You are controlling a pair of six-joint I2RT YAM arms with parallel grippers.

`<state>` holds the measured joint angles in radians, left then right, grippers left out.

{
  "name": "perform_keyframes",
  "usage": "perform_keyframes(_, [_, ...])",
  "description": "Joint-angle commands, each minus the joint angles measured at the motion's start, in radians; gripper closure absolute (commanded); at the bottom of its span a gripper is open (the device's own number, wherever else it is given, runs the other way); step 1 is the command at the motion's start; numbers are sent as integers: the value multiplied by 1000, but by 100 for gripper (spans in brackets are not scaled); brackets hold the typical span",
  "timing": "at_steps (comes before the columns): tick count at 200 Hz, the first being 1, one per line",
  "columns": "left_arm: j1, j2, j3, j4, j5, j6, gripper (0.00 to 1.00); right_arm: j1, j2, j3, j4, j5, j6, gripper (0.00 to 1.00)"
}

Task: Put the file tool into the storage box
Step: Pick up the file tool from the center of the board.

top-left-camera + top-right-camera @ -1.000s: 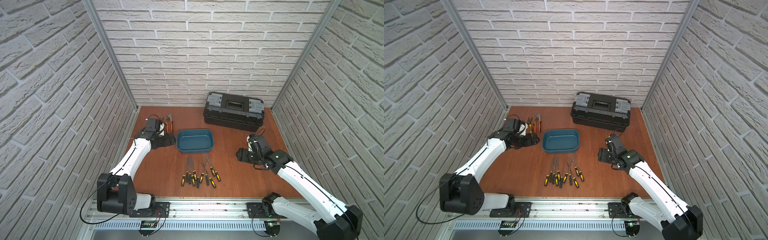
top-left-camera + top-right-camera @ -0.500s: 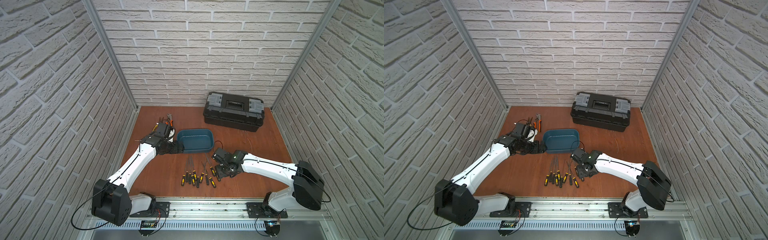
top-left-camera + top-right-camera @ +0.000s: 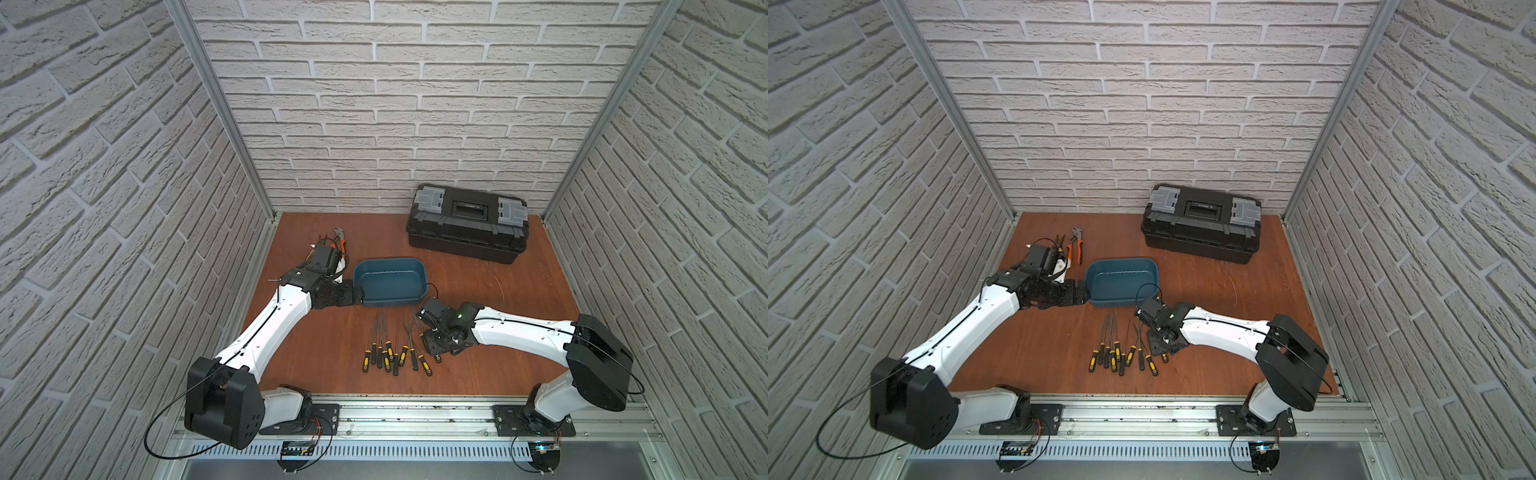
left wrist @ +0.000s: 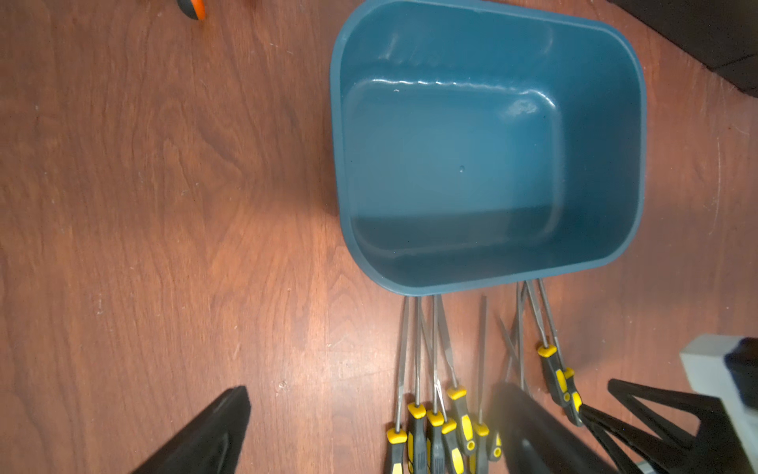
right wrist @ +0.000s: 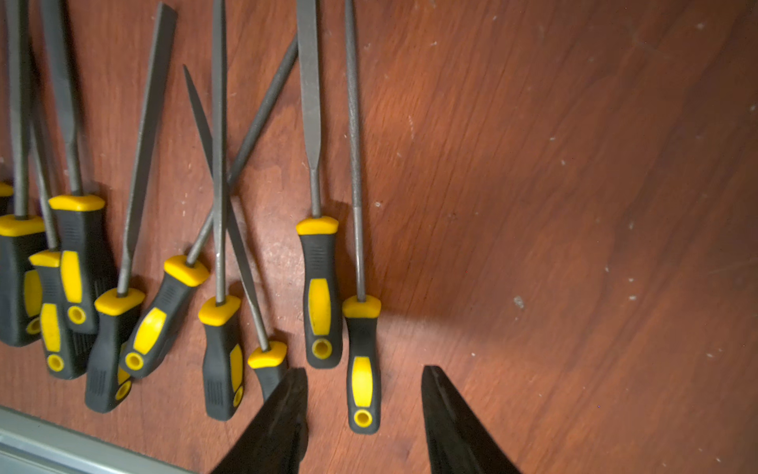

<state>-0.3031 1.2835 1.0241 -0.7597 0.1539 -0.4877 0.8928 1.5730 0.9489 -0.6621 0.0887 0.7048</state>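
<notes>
1 file tool point(image 5: 359, 254), outermost in row of files point(image 3: 388, 355) on table point(image 3: 519, 291), tips near storage box point(image 3: 390, 300) front wall, is straddled by right gripper point(image 5: 365, 370); jaws stand part open, handle between them, nothing gripped. Left gripper point(image 4: 369, 394) is seen wide open, empty, beside box end. Grip is best centred on handle, fingers point(image 5: 287, 410) kept clear of neighbouring file point(image 5: 320, 287), closure completed before lift; shaft is to be kept level so tip clears box rim
</notes>
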Motion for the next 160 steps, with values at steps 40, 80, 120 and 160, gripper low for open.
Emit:
perform_keyframes(40, [8, 35, 55, 3, 6, -7, 2, 23, 10, -69, 22, 23, 31, 52])
perform_keyframes(80, [9, 62, 72, 8, 14, -11, 2, 26, 41, -81, 43, 25, 37, 53])
perform_keyframes(120, [9, 71, 94, -5, 1, -11, 2, 33, 69, -74, 39, 54, 48, 62])
perform_keyframes(160, [9, 68, 115, -27, -20, -2, 2, 38, 30, -106, 23, 92, 55, 74])
